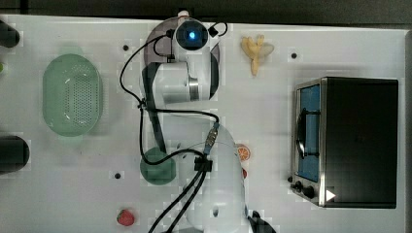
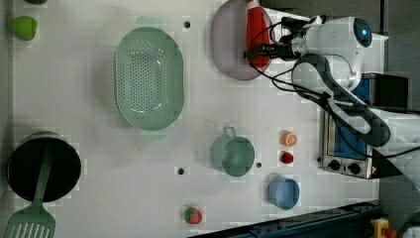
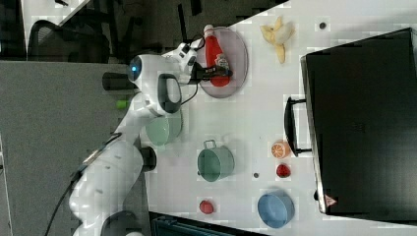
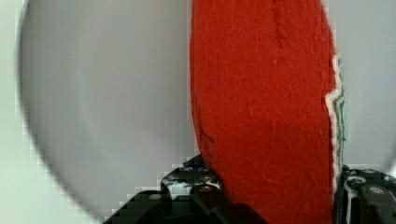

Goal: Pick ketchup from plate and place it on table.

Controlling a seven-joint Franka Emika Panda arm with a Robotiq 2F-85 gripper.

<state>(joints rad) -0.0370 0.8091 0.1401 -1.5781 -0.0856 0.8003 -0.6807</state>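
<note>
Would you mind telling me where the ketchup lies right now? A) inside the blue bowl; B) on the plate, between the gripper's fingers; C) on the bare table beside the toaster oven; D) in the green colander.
B: the ketchup lies on the plate, and the wrist view shows the gripper closed on its red body, one finger on each side.

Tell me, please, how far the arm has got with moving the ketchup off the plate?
Done: the gripper has reached the ketchup, and its jaws look closed on the bottle's body, as the wrist view shows. In hand: the grasp, with the bottle lying on the plate, not yet lifted. Left: raising it and setting it down on the table.
</note>
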